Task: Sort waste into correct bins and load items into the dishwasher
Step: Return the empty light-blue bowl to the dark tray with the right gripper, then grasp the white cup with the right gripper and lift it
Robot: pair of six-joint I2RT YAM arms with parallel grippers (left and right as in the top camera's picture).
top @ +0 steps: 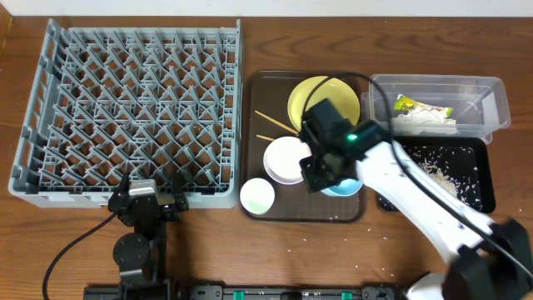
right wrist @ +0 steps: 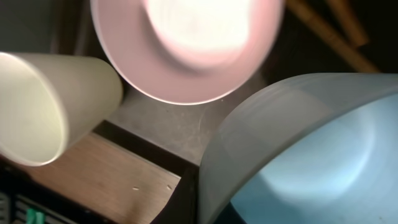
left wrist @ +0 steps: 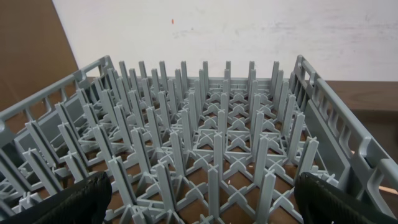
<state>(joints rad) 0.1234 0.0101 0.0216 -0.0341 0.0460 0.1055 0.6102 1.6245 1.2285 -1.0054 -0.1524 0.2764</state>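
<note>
In right tool's grip, blue bowl [top: 348,188] hovers.

The left tool [top: 148,198] sits raised with fingers [left wrist: 68,200] spread wide, while the right arm [top: 425,200] stretches inward, right tool [top: 327,171] closed.

The dish rack [top: 141,32] ahead of the left jaws was plain grey, the table [top: 67,242] brown wood-grain. Held in the right jaws was a light blue bowl [right wrist: 311,155]; beside them were a white bowl [top: 285,158], a white cup [top: 257,196], a yellow plate [top: 316,96] and a dark brown serving tray [top: 266,92]. White rice grains [top: 433,171] speckled the black tray [top: 483,158].
</note>
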